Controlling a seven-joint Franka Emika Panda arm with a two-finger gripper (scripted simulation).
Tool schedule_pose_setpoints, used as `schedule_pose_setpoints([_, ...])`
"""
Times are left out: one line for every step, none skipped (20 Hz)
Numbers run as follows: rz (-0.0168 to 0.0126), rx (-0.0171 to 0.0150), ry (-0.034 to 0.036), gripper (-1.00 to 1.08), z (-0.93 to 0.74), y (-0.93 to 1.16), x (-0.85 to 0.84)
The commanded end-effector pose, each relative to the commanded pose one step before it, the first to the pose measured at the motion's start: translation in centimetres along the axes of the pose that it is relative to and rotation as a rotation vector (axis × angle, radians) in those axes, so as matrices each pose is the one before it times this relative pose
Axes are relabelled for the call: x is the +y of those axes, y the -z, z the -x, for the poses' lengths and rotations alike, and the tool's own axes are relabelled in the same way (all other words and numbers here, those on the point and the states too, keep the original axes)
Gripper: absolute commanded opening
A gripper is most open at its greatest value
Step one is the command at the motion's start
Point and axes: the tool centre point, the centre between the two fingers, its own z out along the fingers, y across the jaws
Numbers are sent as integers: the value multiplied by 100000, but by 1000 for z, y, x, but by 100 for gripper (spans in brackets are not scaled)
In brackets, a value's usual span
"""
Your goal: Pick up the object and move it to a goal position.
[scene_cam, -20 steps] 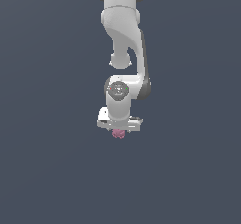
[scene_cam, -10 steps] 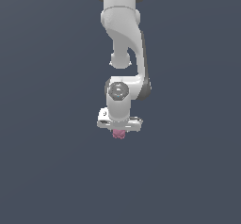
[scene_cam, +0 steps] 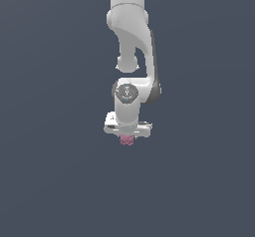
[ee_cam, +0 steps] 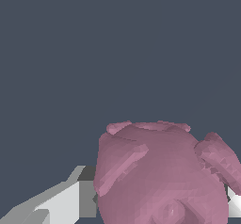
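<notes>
The end effector (scene_cam: 127,137), closed on the pink lump (scene_cam: 127,140), has barely shifted (carrying seems underway; no goal visible).

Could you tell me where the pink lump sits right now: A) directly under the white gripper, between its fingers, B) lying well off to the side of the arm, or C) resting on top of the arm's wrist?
A: the pink lump pokes out just beneath the gripper, and the wrist view shows a finger on each side of it.
</notes>
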Motion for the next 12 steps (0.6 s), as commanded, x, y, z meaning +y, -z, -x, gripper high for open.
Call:
schedule_pose_setpoints([-23,89,62,-100,509,618,-456])
schedule_pose_setpoints([0,0,0,-100,285,308,-222])
schedule_pose_setpoints([0,0,0,-100,317,343,-247])
schedule_pose_setpoints([0,0,0,-100,350,378,-272])
schedule_pose_setpoints([0,0,0,-100,382,414,-298])
schedule_pose_setpoints([0,0,0,-100,415,450,-324])
schedule_pose_setpoints([0,0,0,-100,448,487,-350])
schedule_pose_setpoints([0,0,0,-100,481,525,-377])
schedule_pose_setpoints([0,0,0,-100,514,563,-404])
schedule_pose_setpoints([0,0,0,-100,548,601,-432])
schedule_pose_setpoints([0,0,0,-100,582,641,-460])
schedule_pose_setpoints([0,0,0,-100,613,678,-486])
